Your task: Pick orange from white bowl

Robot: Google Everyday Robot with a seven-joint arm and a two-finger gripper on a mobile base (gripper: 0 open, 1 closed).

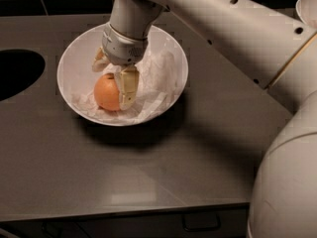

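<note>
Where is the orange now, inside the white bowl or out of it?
Inside. The orange rests on crumpled paper within the white bowl; the gripper reaches down into the bowl at it.

Gripper (113, 86) is down inside the white bowl (69, 76), so the rim rings it on all sides. The orange (104, 94) sits tight against one side of it, and crumpled paper (158, 71) bunches up on the other. The arm (237, 38) covers the bowl's far edge. On the near side of the gripper, past the rim, the counter (148, 177) is wide open. Out past the orange there's a dark round hole (17, 73).
</note>
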